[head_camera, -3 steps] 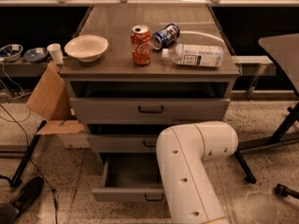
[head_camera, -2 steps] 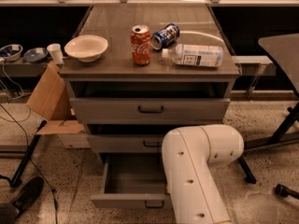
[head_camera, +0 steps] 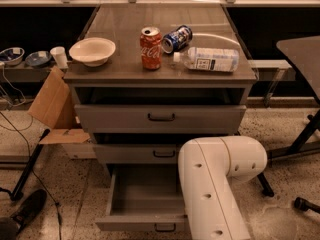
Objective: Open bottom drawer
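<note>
The bottom drawer of the grey cabinet stands pulled out, and its empty inside shows. Its front with a small dark bar handle is at the lower edge of the camera view. My white arm reaches down in front of the cabinet's right side, next to the drawer's right end. My gripper is hidden below the arm, out of view. The middle drawer and the top drawer are pushed in.
On the cabinet top are a white bowl, an upright red can, a blue can lying down and a plastic bottle on its side. A cardboard box and a shoe are at the left. Chair legs are at the right.
The bottom drawer has slid further out toward the camera. My arm has shifted a little to the right and toward the camera.
</note>
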{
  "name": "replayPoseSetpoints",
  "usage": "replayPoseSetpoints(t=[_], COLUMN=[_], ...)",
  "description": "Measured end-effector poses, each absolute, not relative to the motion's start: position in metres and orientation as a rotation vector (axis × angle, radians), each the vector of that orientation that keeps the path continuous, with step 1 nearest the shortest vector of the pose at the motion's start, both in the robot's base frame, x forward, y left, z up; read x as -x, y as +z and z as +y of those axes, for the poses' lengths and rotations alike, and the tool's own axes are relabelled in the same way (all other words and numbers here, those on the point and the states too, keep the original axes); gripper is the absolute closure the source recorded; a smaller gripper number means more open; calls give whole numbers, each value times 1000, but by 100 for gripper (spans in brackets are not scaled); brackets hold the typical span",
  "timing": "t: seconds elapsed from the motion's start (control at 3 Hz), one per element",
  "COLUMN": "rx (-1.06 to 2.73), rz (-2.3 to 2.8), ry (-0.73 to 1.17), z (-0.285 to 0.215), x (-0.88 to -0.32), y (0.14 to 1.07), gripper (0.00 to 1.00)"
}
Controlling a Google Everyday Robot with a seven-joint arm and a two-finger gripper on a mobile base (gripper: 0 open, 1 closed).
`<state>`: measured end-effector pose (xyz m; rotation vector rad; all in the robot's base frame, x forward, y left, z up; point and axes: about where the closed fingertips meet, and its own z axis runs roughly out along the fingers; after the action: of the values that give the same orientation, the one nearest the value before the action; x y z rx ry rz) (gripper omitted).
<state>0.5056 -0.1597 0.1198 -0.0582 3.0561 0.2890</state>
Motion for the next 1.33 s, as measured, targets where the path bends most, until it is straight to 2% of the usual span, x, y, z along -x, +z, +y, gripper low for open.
replayPoseSetpoints(t=[0.67,1.33], rx=[-8,-10], rz=[3124,3142], ry=[246,248], z=[-179,-185], x=[-484,-486], y=[127,153], gripper=[100,100])
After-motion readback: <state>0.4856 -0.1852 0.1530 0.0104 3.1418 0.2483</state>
